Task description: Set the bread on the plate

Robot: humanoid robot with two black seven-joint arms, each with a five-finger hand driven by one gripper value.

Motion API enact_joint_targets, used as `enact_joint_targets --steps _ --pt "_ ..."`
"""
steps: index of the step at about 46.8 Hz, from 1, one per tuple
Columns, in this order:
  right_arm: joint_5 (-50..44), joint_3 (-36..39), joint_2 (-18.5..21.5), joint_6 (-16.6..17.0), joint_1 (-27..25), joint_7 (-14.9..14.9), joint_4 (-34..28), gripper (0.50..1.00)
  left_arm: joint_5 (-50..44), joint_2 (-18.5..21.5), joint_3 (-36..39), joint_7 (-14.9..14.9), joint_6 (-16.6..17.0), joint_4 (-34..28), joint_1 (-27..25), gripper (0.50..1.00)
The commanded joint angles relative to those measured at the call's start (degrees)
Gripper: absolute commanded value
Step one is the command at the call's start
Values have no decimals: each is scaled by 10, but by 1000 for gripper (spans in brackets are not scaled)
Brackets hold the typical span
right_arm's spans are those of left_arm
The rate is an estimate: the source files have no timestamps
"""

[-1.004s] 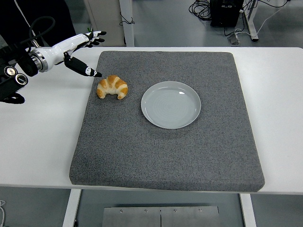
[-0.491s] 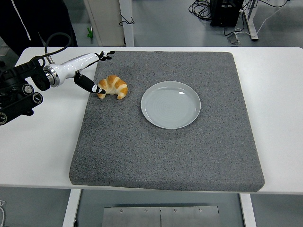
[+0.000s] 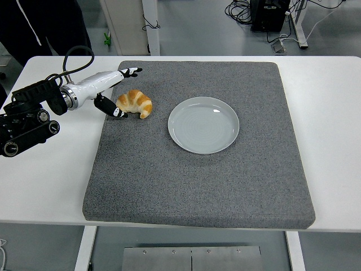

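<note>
left hand (image 3: 115,93) at the croissant (image 3: 135,103), fingers spread and not yet clamped: thumb tip low against the pastry's 9 o'clock end, the other fingers stretched out flat just beyond its 11 o'clock side, nothing lifted. croissant lying on the grey mat (image 3: 197,186), clear of the pale plate (image 3: 203,125) and just off the plate's 9 o'clock rim, a strip of bare mat between the two. plate empty, sitting near the mat's middle. mat spread across the white worktop (image 3: 39,180). black forearm reaching in over the worktop from 9 o'clock, cable looped above the wrist. right hand nowhere in the picture. dark-clothed person standing at 11 o'clock behind the worktop's far edge. judged from this: approach done, grasp only beginning, no firm hold visible. left to do: closing round the croissant, lifting it, carrying it the short way toward 3 o'clock, setting it down on the plate, letting go. task at an early stage, with the main steps ahead.
</note>
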Motion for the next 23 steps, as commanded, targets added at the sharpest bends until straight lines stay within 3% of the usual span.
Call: enact_joint_targets --steps 1,23 --pt "0 0 0 0 0 0 -1 1000 0 -1 0 0 0 5 -1 966" --pt "0 0 0 0 0 0 0 1000 0 -57 4 -1 9 67 1 966"
